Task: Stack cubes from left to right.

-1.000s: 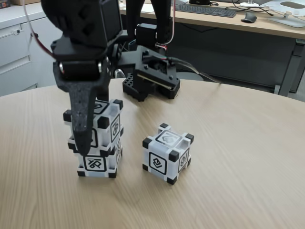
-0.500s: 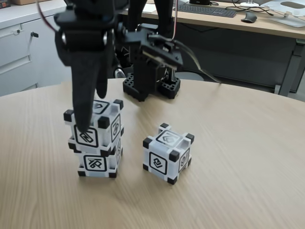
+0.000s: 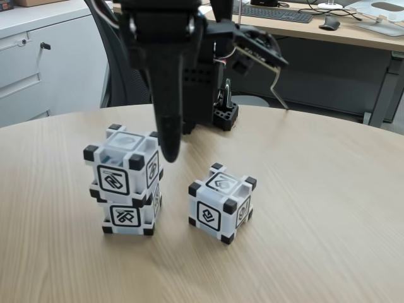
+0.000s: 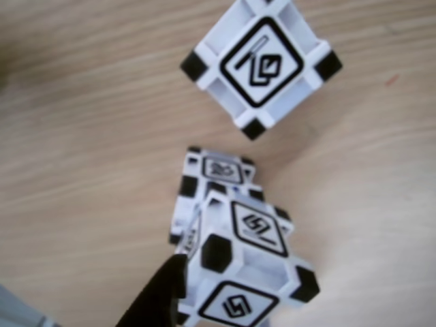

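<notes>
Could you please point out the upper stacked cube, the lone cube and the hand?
upper stacked cube point(image 3: 114, 179), fixed view, front glyph face.
lone cube point(image 3: 209, 215), fixed view, front-left face.
hand point(image 3: 169, 146), fixed view, dark finger tip.

We're in an office: behind the arm stands a desk point(image 3: 353, 31) carrying a keyboard point(image 3: 271, 12) and mouse point(image 3: 329, 23), to its left a grey drawer cabinet point(image 3: 44, 63), and under it a round wooden table point(image 3: 315, 208).
</notes>
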Robot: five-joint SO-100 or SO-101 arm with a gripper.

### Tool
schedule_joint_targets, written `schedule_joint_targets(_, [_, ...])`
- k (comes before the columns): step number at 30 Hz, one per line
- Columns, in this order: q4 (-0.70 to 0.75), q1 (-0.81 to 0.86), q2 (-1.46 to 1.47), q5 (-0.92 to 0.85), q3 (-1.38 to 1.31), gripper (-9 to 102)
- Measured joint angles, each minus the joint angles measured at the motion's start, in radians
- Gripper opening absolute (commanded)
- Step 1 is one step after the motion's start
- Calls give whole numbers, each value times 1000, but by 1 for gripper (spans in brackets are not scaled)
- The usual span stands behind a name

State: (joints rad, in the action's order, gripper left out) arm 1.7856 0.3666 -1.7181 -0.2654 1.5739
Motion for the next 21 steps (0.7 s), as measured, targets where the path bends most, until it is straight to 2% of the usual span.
schedule_joint_targets(9, [5,-138,0,161,0,50])
schedule_joint_targets(21, [5,-141,0,494,0,50])
